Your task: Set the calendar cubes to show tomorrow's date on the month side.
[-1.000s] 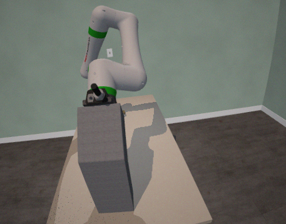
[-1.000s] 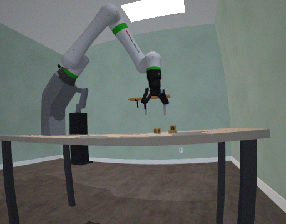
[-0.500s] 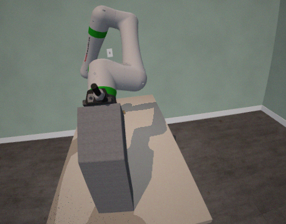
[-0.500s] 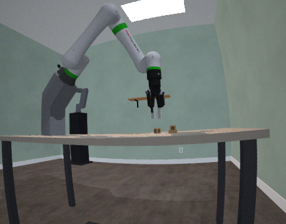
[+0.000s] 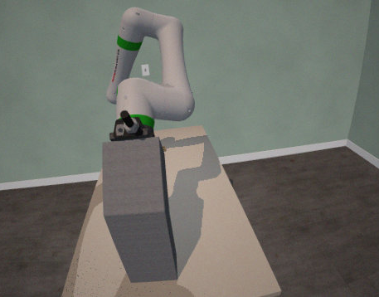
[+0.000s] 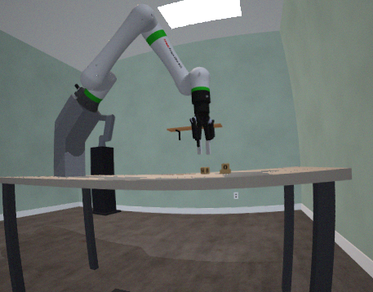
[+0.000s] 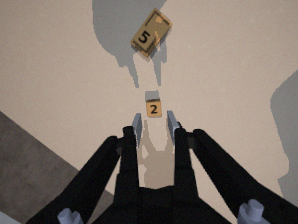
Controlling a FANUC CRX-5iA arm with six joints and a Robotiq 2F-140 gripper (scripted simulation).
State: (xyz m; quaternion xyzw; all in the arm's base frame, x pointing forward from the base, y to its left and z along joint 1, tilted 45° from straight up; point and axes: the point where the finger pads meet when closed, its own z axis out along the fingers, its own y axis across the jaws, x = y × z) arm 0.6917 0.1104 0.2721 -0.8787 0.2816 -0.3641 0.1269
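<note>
In the wrist view a small wooden cube with a 2 on top [image 7: 154, 108] lies loose on the table. Beyond it, a wooden tray holds a second cube showing a 5 [image 7: 151, 34], set at an angle. My gripper [image 7: 154, 119] hangs well above the loose cube, its fingers narrowed to a small gap with nothing between them. In the exterior view the gripper [image 6: 203, 151] points straight down, high over the loose cube [image 6: 204, 170], and the tray with its cube [image 6: 225, 167] is just to the right. In the top view the cubes and fingers are hidden.
The robot's tall grey base blocks the middle of the top view. The robot's grey base [image 6: 73, 134] and a black box [image 6: 102, 179] stand at the table's far side. A small wall shelf is behind the gripper.
</note>
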